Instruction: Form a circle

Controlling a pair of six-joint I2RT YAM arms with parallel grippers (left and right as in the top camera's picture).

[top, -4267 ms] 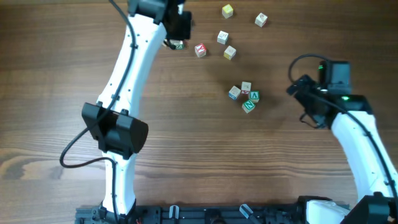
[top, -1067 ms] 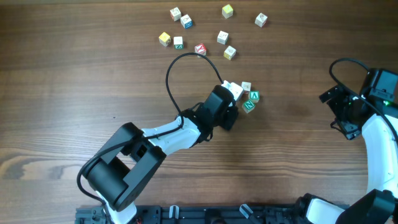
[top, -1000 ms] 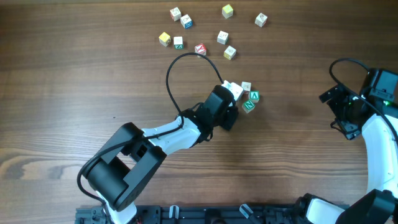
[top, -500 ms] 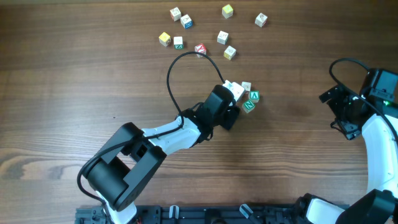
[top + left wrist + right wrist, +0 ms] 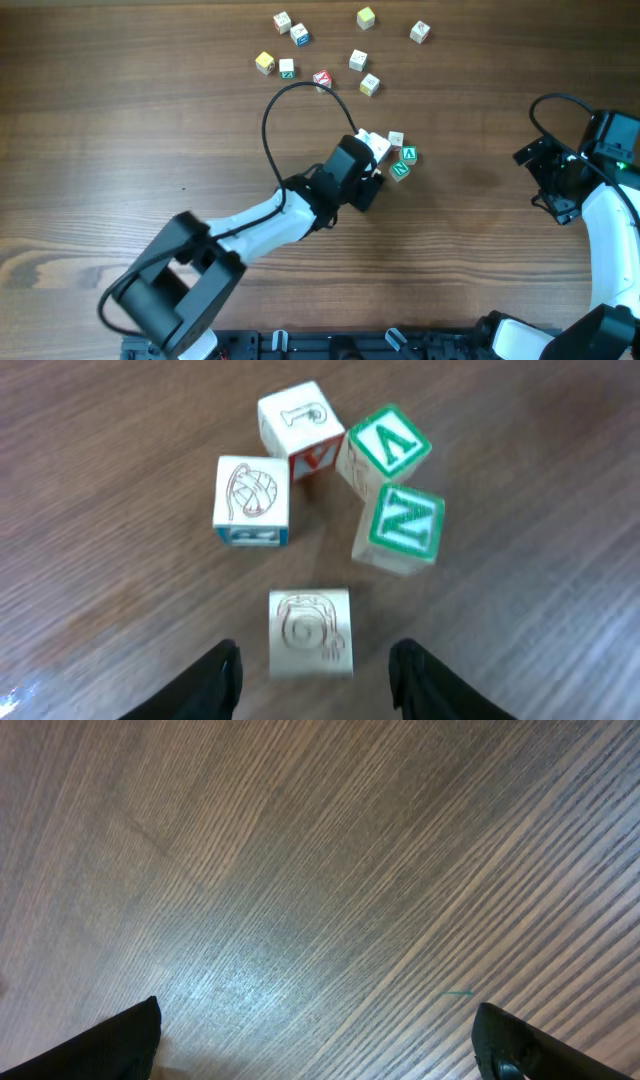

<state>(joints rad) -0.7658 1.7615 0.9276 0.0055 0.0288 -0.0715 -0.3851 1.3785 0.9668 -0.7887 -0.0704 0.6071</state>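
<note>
Fingers of the left gripper stand half parted, holding nothing, either side of the plain cube, nearest of 5 in the circle lying just ahead, well apart from the wide-open, empty right gripper.

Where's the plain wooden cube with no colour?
The plain cube lies bottom centre of the left wrist view, between the open fingers of the left claw, touching neither, just below the blue-marked cube and green N cube.

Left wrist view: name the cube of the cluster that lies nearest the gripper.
The plain cube, inside the open left gripper; the green N cube, green V cube, blue-marked cube and red-marked cube lie beyond it.
</note>
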